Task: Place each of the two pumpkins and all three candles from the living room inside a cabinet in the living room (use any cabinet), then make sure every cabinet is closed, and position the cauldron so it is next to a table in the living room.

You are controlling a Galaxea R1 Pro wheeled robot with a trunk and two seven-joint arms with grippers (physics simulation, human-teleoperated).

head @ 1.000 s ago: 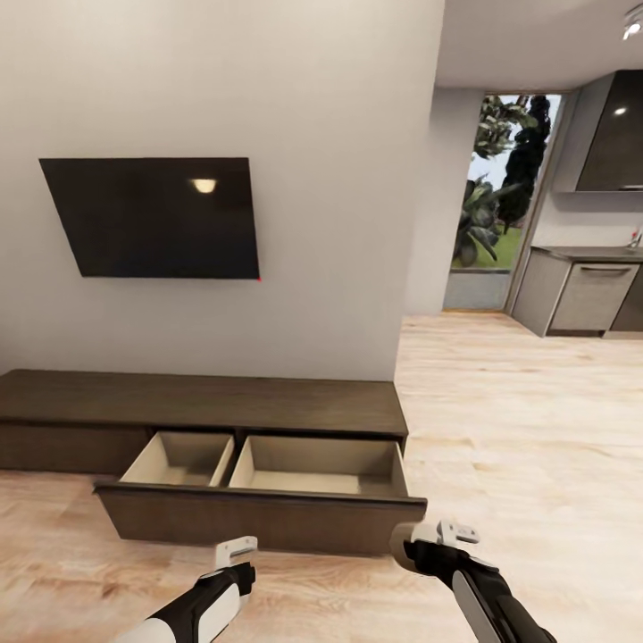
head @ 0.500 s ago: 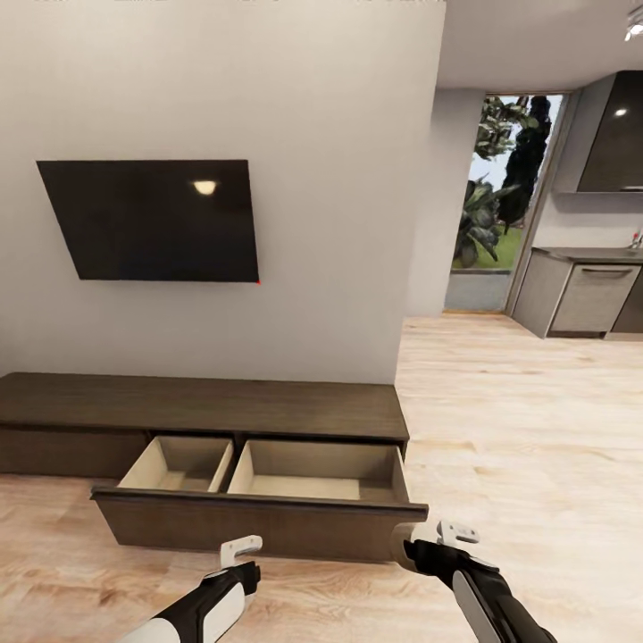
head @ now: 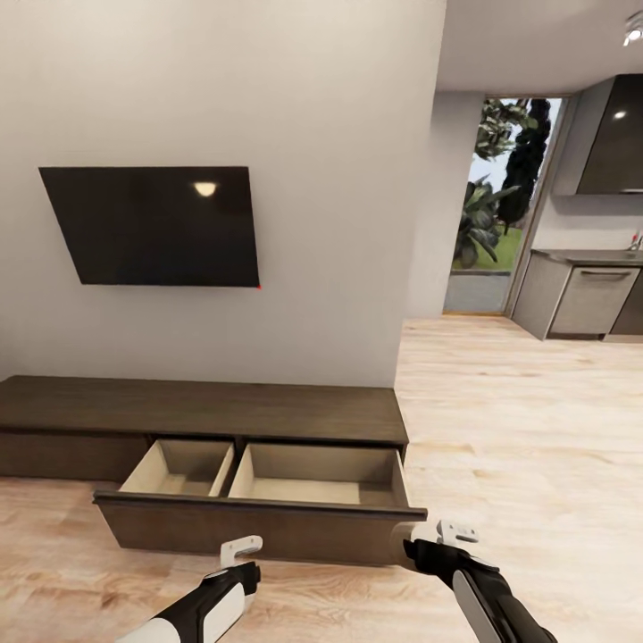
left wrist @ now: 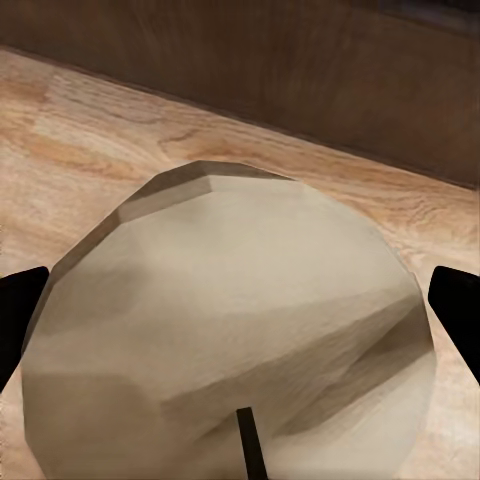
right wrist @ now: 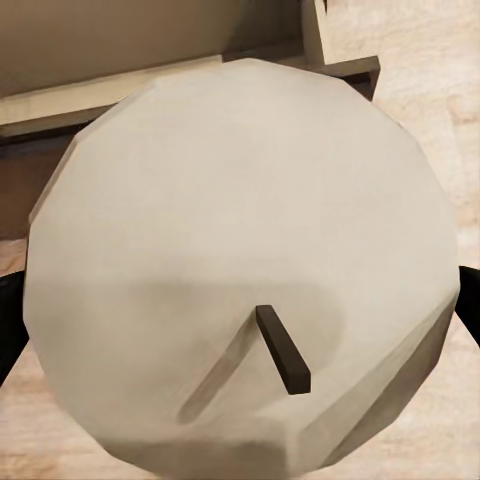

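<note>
The cabinet [head: 205, 409] is standing against the wall, below the television [head: 154, 226], with its drawer [head: 263, 496] pulled out over the floor [head: 527, 420]. The left gripper [head: 239, 555] is hovering before the drawer front, the right gripper [head: 444, 536] just off the drawer's right corner. One candle [left wrist: 230, 330] is sitting between the left fingers, another candle [right wrist: 240, 260] between the right fingers. The kitchen counter [head: 589, 290] is lying far right, behind.
</note>
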